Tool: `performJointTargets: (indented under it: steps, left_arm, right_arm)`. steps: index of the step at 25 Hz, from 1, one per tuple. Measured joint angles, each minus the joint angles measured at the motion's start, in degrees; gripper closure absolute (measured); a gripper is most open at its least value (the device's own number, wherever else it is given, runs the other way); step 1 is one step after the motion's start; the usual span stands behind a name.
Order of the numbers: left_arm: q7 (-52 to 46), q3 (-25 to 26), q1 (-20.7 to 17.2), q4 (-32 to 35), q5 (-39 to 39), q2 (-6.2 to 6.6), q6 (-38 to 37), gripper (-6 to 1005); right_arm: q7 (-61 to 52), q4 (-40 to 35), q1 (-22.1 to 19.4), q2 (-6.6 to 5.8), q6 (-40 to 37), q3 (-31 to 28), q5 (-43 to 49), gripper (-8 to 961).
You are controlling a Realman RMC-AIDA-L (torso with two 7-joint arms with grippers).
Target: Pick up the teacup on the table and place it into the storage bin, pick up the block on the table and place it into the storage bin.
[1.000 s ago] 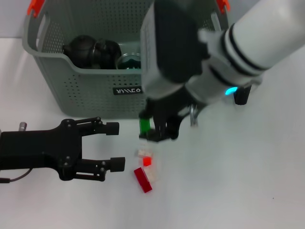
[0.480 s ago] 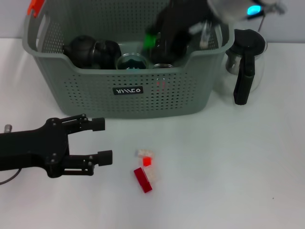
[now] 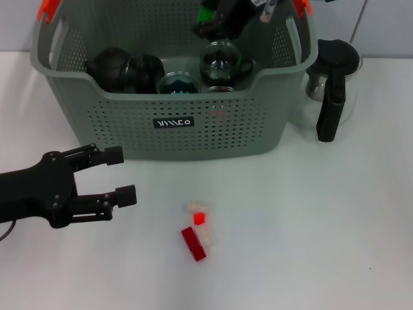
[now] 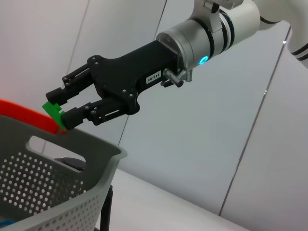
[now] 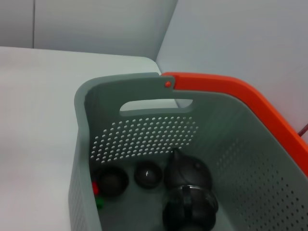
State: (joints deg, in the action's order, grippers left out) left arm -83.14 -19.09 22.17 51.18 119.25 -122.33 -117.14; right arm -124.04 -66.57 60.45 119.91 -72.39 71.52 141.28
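My right hand (image 3: 219, 16) is opening on the green block (image 3: 206, 14), high over the storage bin (image 3: 171, 123). I want it to land inside the rim as I let go, clear of the glass teacup (image 3: 224, 62) beneath. The bin already carries that cup, a dark teapot (image 3: 111, 68) and what looks like a green-tinted cup (image 3: 175, 84). My left hand (image 3: 111, 174) sits released over the bench (image 3: 310, 232), near the leftover red and clear blocks (image 3: 197, 229).

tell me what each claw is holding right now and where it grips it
The right claw is opening on a green block at its end, above the storage bin. The left claw is open, holding nothing.
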Motion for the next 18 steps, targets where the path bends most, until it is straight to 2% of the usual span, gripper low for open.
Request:
performJointTargets:
  steps: [7,13,18]
  left_arm:
    - [0.6,0.6,0.0,0.0,0.3,0.12,1.2,106]
    - [0.9,0.8,0.1,0.0,0.4,0.10,2.0,109]
    - [0.9,0.8,0.3,0.0,0.2,0.17,2.0,109]
  right_arm:
    - [-1.4,0.3,0.1,0.28,2.5,-0.9,-0.3,454]
    - [-1.7,-0.2,-0.7,0.18,3.5,-1.1,-0.2,230]
    - [-3.0,-7.5,-3.1,0.38,0.0,-0.9,-2.3,95]
